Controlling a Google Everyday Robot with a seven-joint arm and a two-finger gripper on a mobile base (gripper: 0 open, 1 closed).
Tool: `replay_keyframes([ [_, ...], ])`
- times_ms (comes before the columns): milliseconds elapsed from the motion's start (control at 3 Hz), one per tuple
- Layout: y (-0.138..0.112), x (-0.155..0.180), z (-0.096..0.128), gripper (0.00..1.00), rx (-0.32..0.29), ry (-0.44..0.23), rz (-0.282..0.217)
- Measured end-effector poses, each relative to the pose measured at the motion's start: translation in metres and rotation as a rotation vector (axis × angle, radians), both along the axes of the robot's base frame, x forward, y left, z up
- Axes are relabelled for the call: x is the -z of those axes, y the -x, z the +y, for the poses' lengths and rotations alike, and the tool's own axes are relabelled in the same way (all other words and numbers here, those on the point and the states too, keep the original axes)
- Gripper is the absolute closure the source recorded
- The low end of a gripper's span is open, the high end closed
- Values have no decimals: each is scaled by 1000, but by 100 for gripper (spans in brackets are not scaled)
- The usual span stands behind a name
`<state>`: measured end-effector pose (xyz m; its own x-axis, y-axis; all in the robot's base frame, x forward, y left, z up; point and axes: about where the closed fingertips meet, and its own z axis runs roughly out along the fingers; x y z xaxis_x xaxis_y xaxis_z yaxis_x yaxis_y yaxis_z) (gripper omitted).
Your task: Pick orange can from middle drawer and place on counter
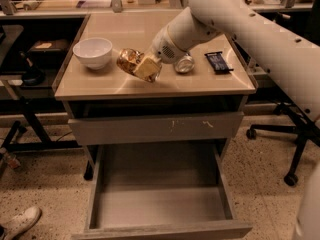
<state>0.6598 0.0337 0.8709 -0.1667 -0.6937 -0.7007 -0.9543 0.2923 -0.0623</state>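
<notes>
Gripper (146,70) sits over the counter (150,86), front-centre, clamped on the orange can (128,61). The can is tilted and sticks out on the gripper's left. Bowl (92,52) is left of the can, apart. Second can (184,64) is just right of the gripper, packet (218,62) right of that. Closed drawer front (155,128) sits under the counter, middle drawer (160,204) pulled out below it.
</notes>
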Motion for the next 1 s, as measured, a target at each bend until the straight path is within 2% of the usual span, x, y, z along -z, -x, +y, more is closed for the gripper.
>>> replay_keyframes([
  [1000,-48,15,-1,100,58,51,56],
])
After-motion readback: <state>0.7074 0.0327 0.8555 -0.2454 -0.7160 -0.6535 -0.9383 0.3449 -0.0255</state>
